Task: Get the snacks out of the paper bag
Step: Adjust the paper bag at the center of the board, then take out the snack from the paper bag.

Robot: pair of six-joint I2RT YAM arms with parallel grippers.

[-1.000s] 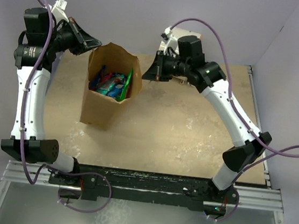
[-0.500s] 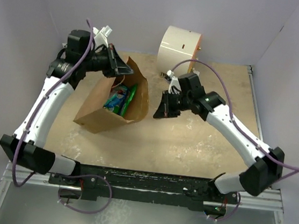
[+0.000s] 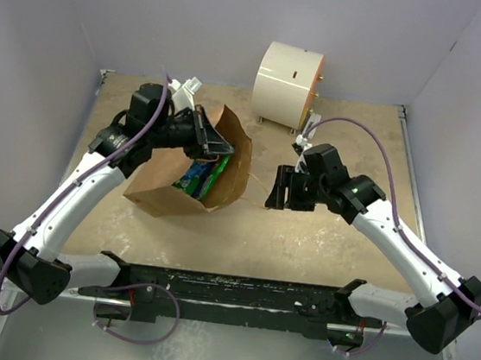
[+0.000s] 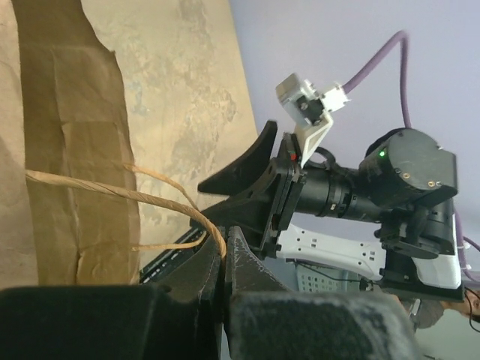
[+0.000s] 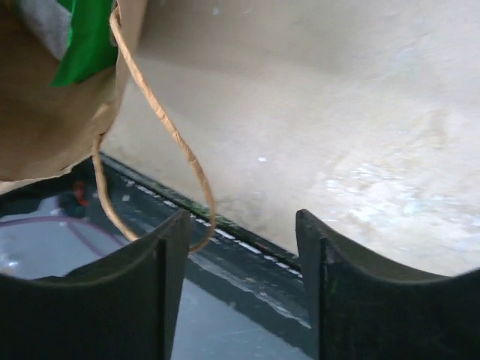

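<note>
The brown paper bag [image 3: 163,190] lies tipped on the table, its mouth facing right. Green and blue snacks [image 3: 201,174] show inside the mouth. My left gripper [image 3: 215,148] is shut on one twisted handle [image 4: 127,193] at the bag's upper rim; in the left wrist view the cord runs into the closed left gripper [image 4: 223,238]. My right gripper [image 3: 274,189] stands open just right of the bag. In the right wrist view the other handle loop [image 5: 174,136] hangs free beside the left finger of the right gripper [image 5: 241,219], and a green snack [image 5: 90,41] peeks from the bag [image 5: 52,131].
A cream cylinder [image 3: 288,85] stands at the back of the table, behind my right arm. The black front rail [image 3: 237,288] runs along the near edge. Grey walls close in the left, right and back sides.
Both arms came down and nearer, tipping the bag from upright onto its side. The right gripper has opened and let go of its handle; the left stays shut on its handle.
</note>
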